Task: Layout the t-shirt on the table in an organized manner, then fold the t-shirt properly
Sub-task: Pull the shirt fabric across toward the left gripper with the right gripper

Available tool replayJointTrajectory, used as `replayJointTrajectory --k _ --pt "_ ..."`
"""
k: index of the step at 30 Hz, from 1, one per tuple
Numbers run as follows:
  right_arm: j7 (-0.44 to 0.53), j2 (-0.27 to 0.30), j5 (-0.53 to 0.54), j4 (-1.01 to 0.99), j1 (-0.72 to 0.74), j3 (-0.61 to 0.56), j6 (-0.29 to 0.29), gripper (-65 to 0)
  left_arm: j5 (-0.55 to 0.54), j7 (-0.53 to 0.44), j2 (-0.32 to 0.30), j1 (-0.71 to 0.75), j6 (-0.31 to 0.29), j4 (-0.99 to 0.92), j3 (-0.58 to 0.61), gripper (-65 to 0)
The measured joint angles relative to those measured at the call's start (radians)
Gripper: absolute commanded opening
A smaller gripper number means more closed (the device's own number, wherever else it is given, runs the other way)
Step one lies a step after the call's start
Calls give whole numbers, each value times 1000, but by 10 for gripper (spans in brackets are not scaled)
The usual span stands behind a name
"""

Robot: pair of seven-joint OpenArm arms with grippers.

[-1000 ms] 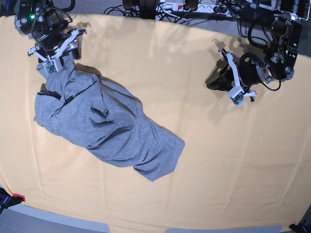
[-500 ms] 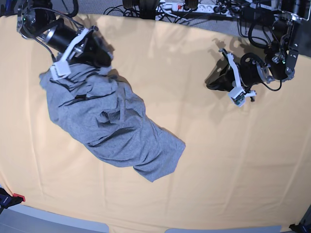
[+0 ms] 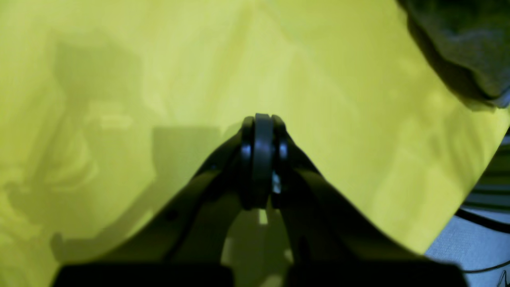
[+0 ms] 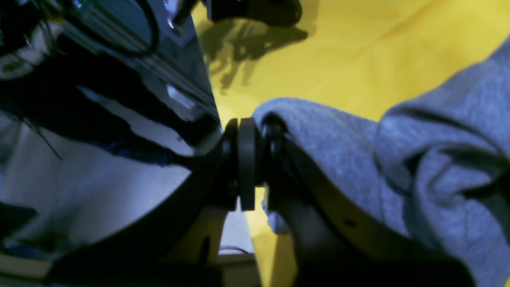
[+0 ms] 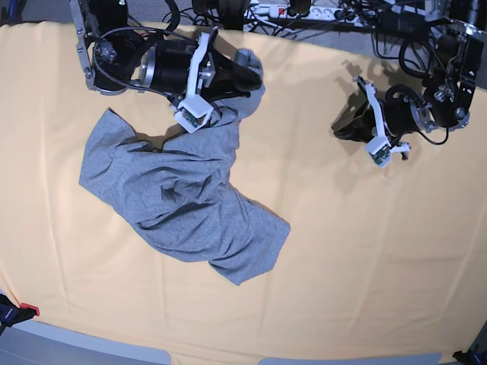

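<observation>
Right gripper (image 5: 251,74) is clamped on an edge of the t-shirt (image 5: 183,205), lifting that part near the far edge of the surface (image 5: 365,251). The rest of the shirt lies crumpled, running diagonally toward the middle of the surface. Left gripper (image 5: 344,125) is fully closed with nothing between its jaws, hovering above bare cloth, well apart from the shirt.

The table (image 5: 358,258) lies bare across its right and near portions, open to passage. The t-shirt (image 5: 183,205) spreads in a rumpled diagonal over the left centre, blocking that ground. The right gripper (image 5: 255,74) and its arm occupy the far left; cables (image 5: 304,19) crowd the far edge.
</observation>
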Motion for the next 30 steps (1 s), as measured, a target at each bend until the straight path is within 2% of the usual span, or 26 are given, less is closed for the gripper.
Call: replayJointTrajectory --k 6,7,11,12,13,18,22,24,26,28,30 --pt "0 -12 0 63 15 -42 0 -650 1 1 -12 0 0 0 0 -650" --pt "1 -18 -8 64 15 -42 0 -633 1 0 -11 0 0 0 0 -650" --pt "106 -30 -167 64 15 -26 1 -291 1 18 -12 0 0 0 0 -650" --pt "138 -30 -193 65 15 -18 1 -238 1 19 -12 0 0 0 0 -650" --pt "163 -32 -229 72 15 -7 1 -215 1 19 -12 0 0 0 0 -650" --pt "174 -32 -340 228 12 108 5 -213 -2 19 -12 0 0 0 0 -650" --pt "168 -34 -455 288 -19 274 8 -214 -115 83 -12 0 0 0 0 -650" --pt "150 -27 -521 285 -46 348 -27 -216 -183 113 -12 0 1 6 0 -560" --pt "154 -27 -556 285 -60 407 -68 -216 -224 133 -12 0 1 34 0 -416" --pt "166 -14 -558 285 -66 439 -85 -216 -256 153 -8 -1 2 66 0 -291" --pt "185 13 -551 259 -68 446 -89 -215 -283 161 -3 0 1 100 0 -257"
